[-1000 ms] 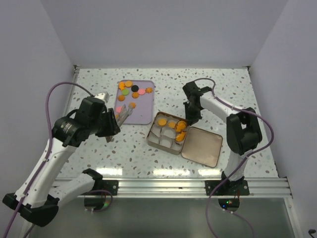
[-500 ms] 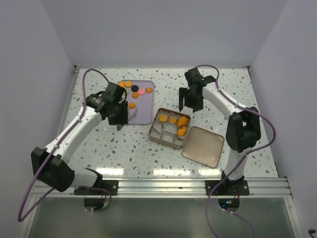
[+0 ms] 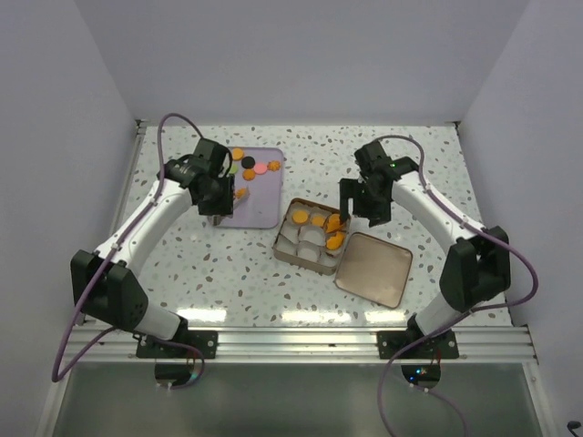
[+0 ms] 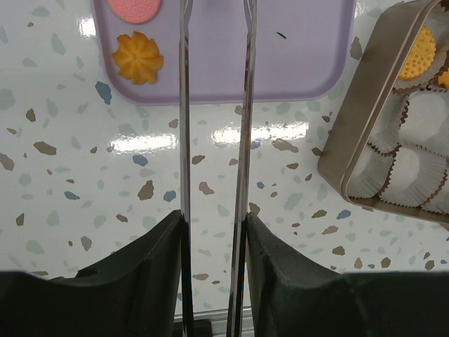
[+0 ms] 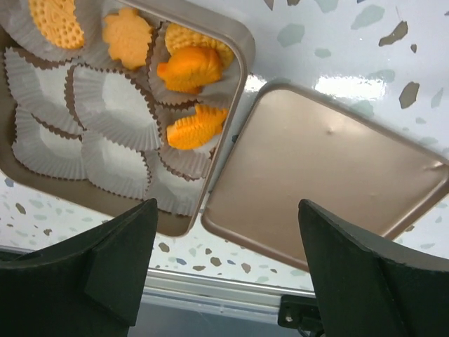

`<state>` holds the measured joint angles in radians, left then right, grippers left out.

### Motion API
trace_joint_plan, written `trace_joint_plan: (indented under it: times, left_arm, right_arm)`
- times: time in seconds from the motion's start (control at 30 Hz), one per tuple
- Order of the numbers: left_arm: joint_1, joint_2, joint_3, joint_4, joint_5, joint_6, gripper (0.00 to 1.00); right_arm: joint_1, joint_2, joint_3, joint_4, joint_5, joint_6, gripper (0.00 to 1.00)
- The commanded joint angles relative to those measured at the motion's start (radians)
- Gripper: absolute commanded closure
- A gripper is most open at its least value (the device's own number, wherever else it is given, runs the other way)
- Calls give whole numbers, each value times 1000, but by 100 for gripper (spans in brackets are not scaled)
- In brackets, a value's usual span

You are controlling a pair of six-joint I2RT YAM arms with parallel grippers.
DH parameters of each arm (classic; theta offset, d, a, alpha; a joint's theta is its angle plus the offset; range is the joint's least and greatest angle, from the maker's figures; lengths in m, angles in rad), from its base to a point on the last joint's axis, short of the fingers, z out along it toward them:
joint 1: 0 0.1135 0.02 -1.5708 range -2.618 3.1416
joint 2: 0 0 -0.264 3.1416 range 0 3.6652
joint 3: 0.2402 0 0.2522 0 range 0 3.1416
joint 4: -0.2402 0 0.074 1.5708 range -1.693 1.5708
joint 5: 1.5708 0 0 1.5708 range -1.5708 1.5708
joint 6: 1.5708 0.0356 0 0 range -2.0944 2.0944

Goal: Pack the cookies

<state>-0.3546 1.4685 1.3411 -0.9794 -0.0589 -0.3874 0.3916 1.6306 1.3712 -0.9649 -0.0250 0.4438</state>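
Note:
Several cookies [image 3: 241, 192] lie on the lilac tray [image 3: 264, 205], orange, pink and one black. In the left wrist view an orange flower cookie [image 4: 137, 56] and a pink one [image 4: 135, 5] sit near the tray's front edge. My left gripper [image 3: 219, 208] [image 4: 215, 217] hangs over that edge, shut on metal tweezers [image 4: 184, 140] whose tips run out of view. Orange cookies [image 3: 333, 240] [image 5: 198, 126] fill paper cups in the brown tin [image 3: 284, 257]. My right gripper [image 3: 360, 202] [image 5: 228, 203] stands open and empty above the tin's right edge.
The tin's lid [image 3: 373, 269] [image 5: 323, 182] lies flat against the tin's right side. Several white paper cups [image 5: 116, 105] in the tin hold nothing. The metal rail [image 3: 301, 344] runs along the table's near edge.
My left arm has come down lower over the tray's front left part. My right gripper has opened wide and risen above the tin's filled cups.

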Motion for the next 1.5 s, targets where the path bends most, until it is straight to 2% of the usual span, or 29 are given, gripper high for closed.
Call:
trace_joint_plan:
  times: [0.0,0.13,0.3,0.77,0.97,1.0,1.1,1.3,1.47]
  left_arm:
    - [5,10,32,50,-27,48,57]
    - [5,33,35,51,-55,76,57]
    - [5,59,39,59,-56,90,56]
    - [6,138,58,96,-13,93,53]
    - [6,147,76,97,10,88,65]
    - [6,141,79,94,10,85,70]
    - [6,121,104,74,13,81,71]
    - [6,0,147,51,57,96,71]
    - [5,-111,121,39,152,107,70]
  right_arm:
    - [-2,-83,-47,-28,8,9,14]
    - [0,-152,-113,-40,23,7,9]
    - [-2,-238,-193,-51,53,16,8]
    - [-2,-267,-231,-52,57,42,7]
    - [-2,-276,-247,-48,56,41,7]
    - [-2,-276,-250,-47,54,39,7]
    - [-2,-281,-261,-46,48,41,7]
    - [-2,-276,-276,-34,28,36,8]
    - [-2,-259,-265,-28,7,27,8]
